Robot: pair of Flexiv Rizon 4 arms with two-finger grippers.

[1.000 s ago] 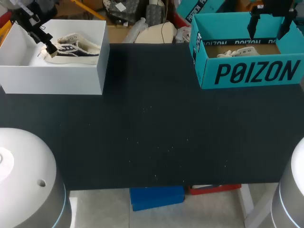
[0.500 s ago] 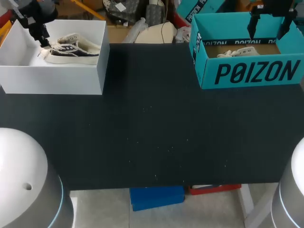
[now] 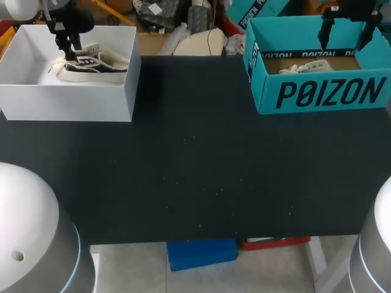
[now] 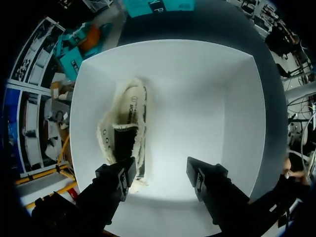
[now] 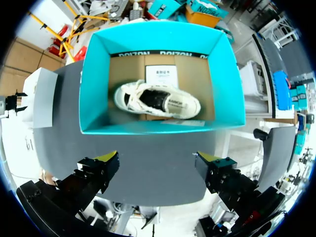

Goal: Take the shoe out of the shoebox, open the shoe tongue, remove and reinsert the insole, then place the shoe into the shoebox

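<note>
White shoebox (image 4: 197,98) under left gripper (image 4: 160,175), jaws parted above shoe (image 4: 126,133), right gripper (image 5: 159,163) spread wide over teal shoebox (image 5: 94,84)

You are looking at a dark-and-cream shoe (image 3: 98,66) sitting upright on its sole inside the open white shoebox (image 3: 67,101), its fleecy lining showing at the collar and its length running along the box's back wall. The white shoebox is resting at the far left corner of the bench (image 3: 195,171). Well apart, at the far right corner, a teal shoebox (image 3: 324,93) is standing open, and a white shoe (image 3: 304,68) is lying sole-down on its brown cardboard floor, laces showing on top.
</note>
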